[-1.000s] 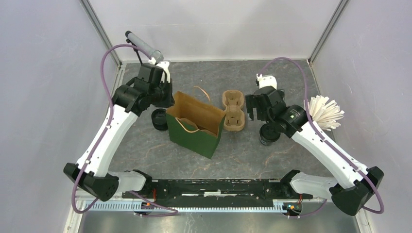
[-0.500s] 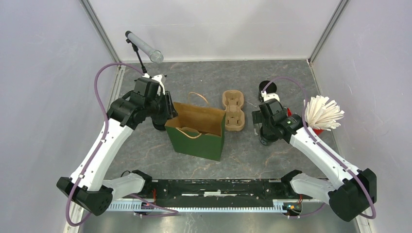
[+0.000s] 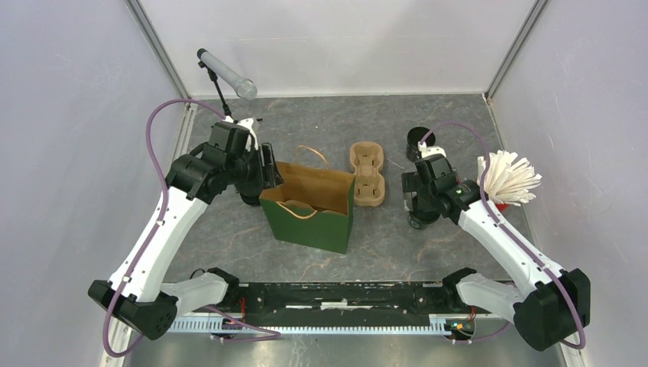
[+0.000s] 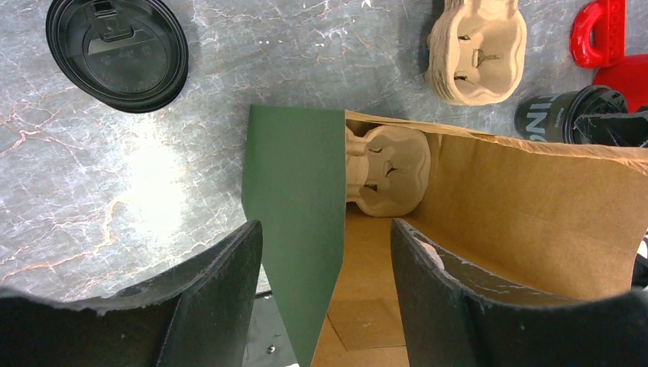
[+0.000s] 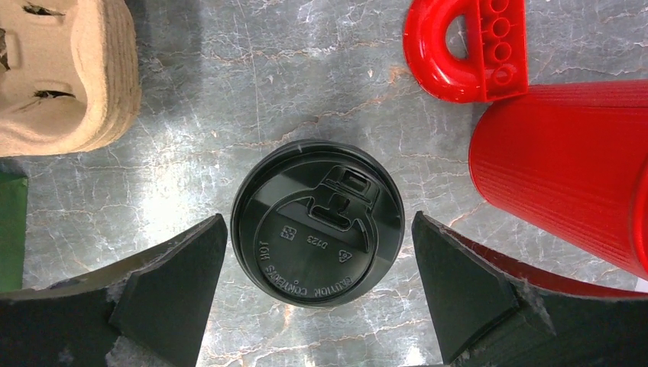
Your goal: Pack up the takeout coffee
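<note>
Two end effectors were in view, both released.

Right end effector (image 5: 319, 220) hung straight above the coffee (image 5: 306, 252). Its jaws were spread wide, one finger on either side of the lid, with a small gap showing on each side. The coffee stood upright on the bench (image 3: 321, 122), outside the bag (image 3: 309, 218). It sat between the tray (image 5: 61, 76) and a red ribbed cup (image 5: 565, 168). A red arched block (image 5: 466, 46) lay near the red cup.

Left end effector (image 4: 327, 229) had its jaws apart, straddling the top edge of the bag's green side wall. One finger was outside the bag and the other inside its mouth. The wall was not pinched, and a gap showed on both sides. The bag stood upright with its mouth open. A second tray (image 4: 386, 172) lay inside it.

A second lidded cup (image 4: 115, 50) stood on the bench just outside the bag on the left arm's side. A lidless cup (image 3: 418, 138) stood farther back, beyond the right arm. White sticks (image 3: 508, 180) fanned out at the bench's right edge.
</note>
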`<state>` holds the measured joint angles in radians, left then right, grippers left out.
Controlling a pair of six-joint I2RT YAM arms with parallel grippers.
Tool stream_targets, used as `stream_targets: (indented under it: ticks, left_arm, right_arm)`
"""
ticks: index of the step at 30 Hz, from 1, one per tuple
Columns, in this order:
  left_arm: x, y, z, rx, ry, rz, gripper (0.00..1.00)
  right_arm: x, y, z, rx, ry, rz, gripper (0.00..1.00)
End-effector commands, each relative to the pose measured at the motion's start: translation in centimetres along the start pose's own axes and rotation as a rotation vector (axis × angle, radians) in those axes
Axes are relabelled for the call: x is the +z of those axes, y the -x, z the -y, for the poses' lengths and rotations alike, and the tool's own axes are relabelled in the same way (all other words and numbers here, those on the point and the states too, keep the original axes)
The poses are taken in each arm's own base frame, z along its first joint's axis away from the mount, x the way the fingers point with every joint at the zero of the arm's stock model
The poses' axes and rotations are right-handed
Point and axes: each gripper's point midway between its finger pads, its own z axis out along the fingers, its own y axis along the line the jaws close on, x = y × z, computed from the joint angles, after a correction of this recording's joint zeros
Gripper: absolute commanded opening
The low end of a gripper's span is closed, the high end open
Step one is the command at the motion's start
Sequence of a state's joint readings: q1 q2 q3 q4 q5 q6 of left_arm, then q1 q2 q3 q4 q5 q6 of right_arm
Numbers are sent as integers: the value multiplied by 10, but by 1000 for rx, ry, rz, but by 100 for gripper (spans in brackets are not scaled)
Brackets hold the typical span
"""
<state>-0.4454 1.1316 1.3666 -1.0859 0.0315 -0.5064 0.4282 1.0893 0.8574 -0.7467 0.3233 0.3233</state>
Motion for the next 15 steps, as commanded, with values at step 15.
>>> stream_targets:
  ticks: [15]
  left_arm:
    - [-13, 14, 5, 42, -11, 41, 69]
  right_arm:
    - [8, -4, 3, 23, 48, 24, 93]
